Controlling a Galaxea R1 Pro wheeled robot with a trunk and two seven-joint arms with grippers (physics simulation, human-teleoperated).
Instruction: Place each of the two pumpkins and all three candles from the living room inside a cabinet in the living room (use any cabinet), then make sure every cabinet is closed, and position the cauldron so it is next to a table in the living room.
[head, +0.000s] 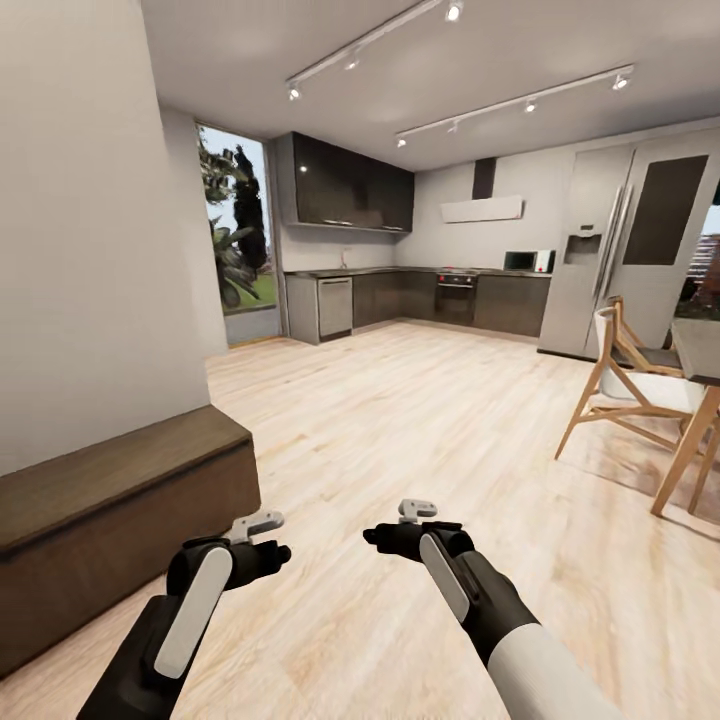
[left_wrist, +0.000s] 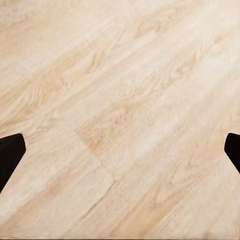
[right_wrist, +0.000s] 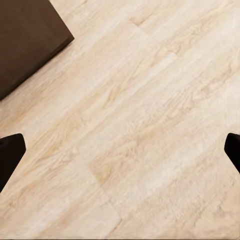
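Dark-brown cabinet (head: 110, 520) stands left of the left gripper (head: 262, 540), fronts shut; right gripper (head: 400, 528) alongside. Left wrist: fingers (left_wrist: 11, 152) spread wide over bare floor (left_wrist: 120, 100), holding nothing. Right wrist: fingers (right_wrist: 11, 152) equally wide and empty, cabinet corner (right_wrist: 27, 40) beyond one fingertip. Handleless, stiff fronts probably need an edge grip.

The cabinet (head: 110, 520) and table (head: 700, 360) are cut by frame edges

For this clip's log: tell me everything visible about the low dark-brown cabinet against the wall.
The cabinet is a long, low, bench-like unit of dark-brown wood with visible grain. Its top is flat and bare, its front flat with no handles or open drawers showing, so it looks closed. It stands on the pale wood floor against the grey wall, to the robot's left. One corner appears in the right wrist view. Neither claw touches it.
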